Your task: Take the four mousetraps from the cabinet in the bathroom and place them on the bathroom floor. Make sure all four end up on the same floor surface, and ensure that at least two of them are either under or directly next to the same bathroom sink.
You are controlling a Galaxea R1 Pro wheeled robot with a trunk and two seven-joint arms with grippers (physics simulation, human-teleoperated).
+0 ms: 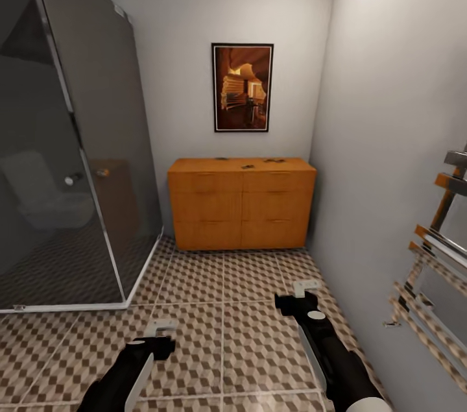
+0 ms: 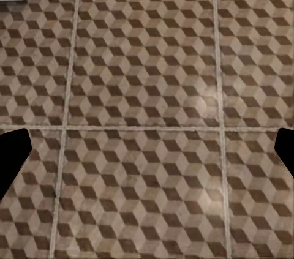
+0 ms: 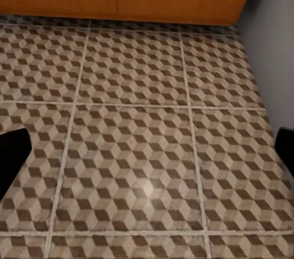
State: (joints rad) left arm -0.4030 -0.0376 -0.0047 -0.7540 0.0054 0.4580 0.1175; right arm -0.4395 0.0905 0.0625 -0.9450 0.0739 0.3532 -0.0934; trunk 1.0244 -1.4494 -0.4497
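You are approaching the cabinet at the far wall, both grippers (left, right) hanging empty with fingers apart over the bathroom floor. The mousetraps are lying on its top, spread around the middle. Next, roll closer and raise an arm.

We saw the cabinet, a wide, low orange-brown wooden dresser with two columns of drawers, all shut, standing against the far wall in the corner. On its top lay small dark items, too small for us to make out clearly, which we took for the mousetraps: one near the middle, the others to either side of it. The bathroom floor, large tiles printed with brown, beige and white cubes and pale grout lines, ran right up to the cabinet's base.
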